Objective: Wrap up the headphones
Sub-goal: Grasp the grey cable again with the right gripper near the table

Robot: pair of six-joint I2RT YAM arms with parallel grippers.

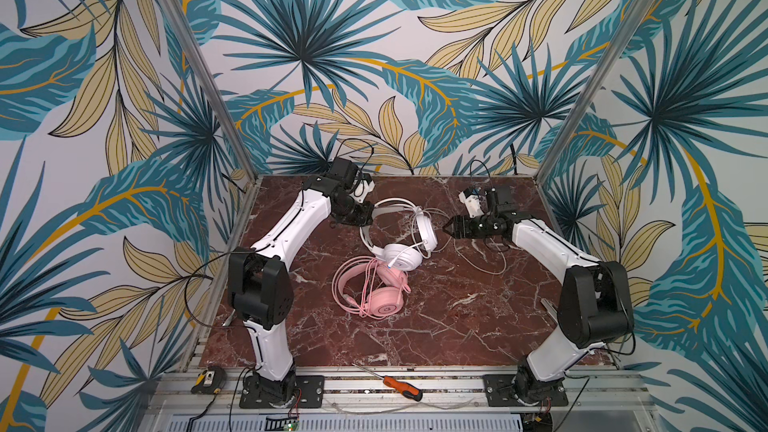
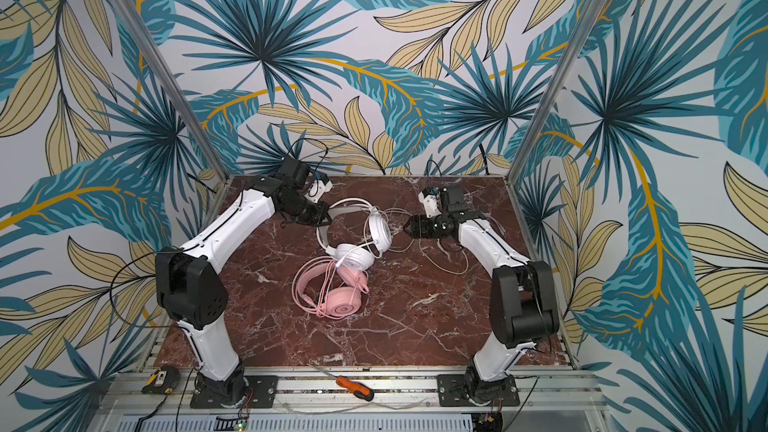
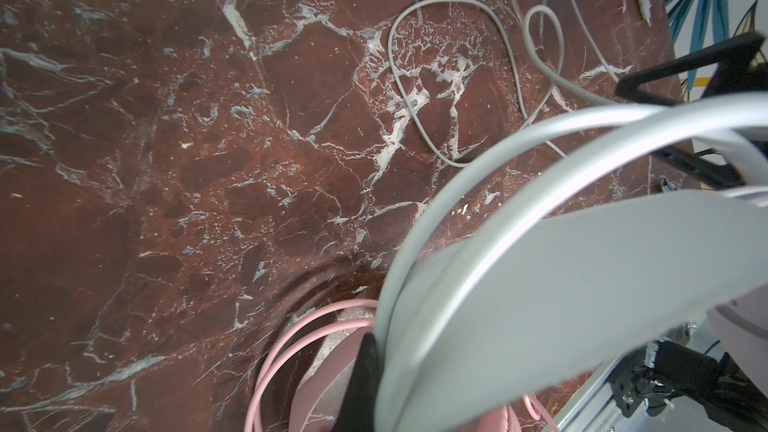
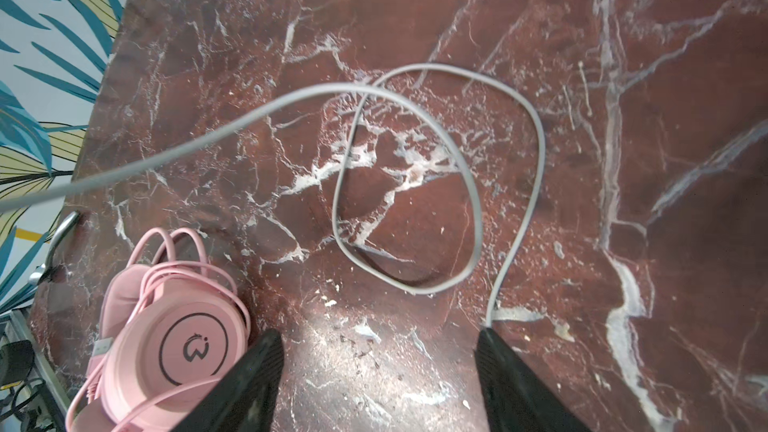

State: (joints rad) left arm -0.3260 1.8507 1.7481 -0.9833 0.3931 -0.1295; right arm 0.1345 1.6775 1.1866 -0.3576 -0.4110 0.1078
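The white headphones [image 1: 401, 243] sit mid-table, one earcup resting on the pink headphones [image 1: 376, 290] in front of them. My left gripper [image 1: 366, 220] is shut on the white headband [image 3: 540, 292]; only one black finger [image 3: 361, 380] shows in the left wrist view. My right gripper [image 1: 448, 227] hovers just right of the white earcup, open, with only bare marble between its fingers [image 4: 257, 367]. The white cable [image 4: 473, 209] lies in loose loops on the table, and one strand runs up beside a right finger. The pink earcup [image 4: 183, 351] has pink cable coiled around it.
More white cable [image 1: 490, 268] trails on the marble table [image 1: 457, 326] under the right arm. An orange-handled screwdriver [image 1: 401, 386] and a yellow-black tape measure [image 1: 208, 380] lie on the front aluminium rail. Patterned walls and metal posts close in three sides.
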